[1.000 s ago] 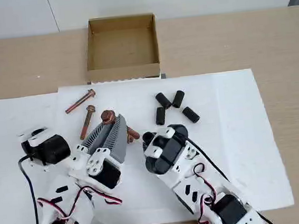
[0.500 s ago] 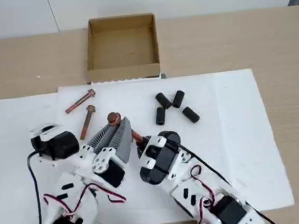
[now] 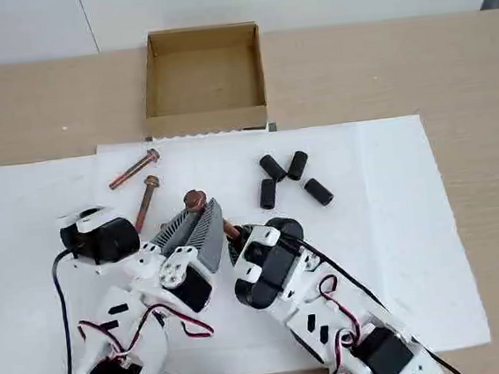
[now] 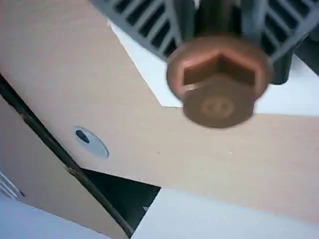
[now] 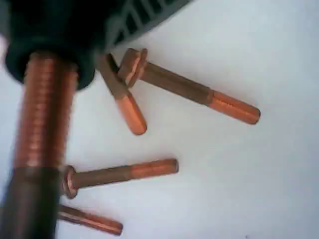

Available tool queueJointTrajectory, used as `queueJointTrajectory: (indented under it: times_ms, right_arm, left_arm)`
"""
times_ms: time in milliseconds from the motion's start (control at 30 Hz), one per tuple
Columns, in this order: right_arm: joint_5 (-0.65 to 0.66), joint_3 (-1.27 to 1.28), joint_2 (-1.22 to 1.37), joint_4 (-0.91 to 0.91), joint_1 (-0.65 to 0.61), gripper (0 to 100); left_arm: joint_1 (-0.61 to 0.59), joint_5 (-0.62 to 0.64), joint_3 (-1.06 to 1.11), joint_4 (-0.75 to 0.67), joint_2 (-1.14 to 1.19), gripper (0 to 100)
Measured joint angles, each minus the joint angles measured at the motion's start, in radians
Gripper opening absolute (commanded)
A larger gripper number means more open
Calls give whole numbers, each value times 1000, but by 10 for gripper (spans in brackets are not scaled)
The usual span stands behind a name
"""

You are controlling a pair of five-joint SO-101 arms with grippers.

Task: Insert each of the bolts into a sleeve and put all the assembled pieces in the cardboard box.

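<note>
My left gripper (image 3: 195,220) (image 4: 217,17) is shut on a copper bolt (image 3: 195,199) just below its hex head (image 4: 219,84). The bolt's threaded shaft (image 5: 45,114) runs into a black sleeve (image 5: 45,40) that my right gripper (image 3: 246,243) (image 5: 55,30) is shut on. Both grippers meet over the middle of the white paper. Several loose sleeves (image 3: 271,167) lie on the paper beyond the grippers, a little to the right. Two loose bolts (image 3: 133,169) lie at the far left, and more bolts (image 5: 189,92) lie under the grippers. The cardboard box (image 3: 208,120) stands open beyond the paper.
A white paper sheet (image 3: 395,226) covers the near half of the wooden table (image 3: 450,62). Both arms' bodies and their wires (image 3: 331,303) take up the front edge. The right part of the sheet is bare.
My left arm has swung right with the bolt, tilting it toward the right gripper. My right gripper has come left and nearer, meeting the bolt's threaded end.
</note>
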Motion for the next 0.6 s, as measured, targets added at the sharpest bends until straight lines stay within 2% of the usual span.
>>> queueJointTrajectory:
  times_ms: [367,600]
  right_arm:
    - [40,-2,-2,0,-2,4]
    - [43,3,2,2,-3,4]
  left_arm:
    - [133,-110,0,184,0,6]
    - [137,-195,35,192,-8,9]
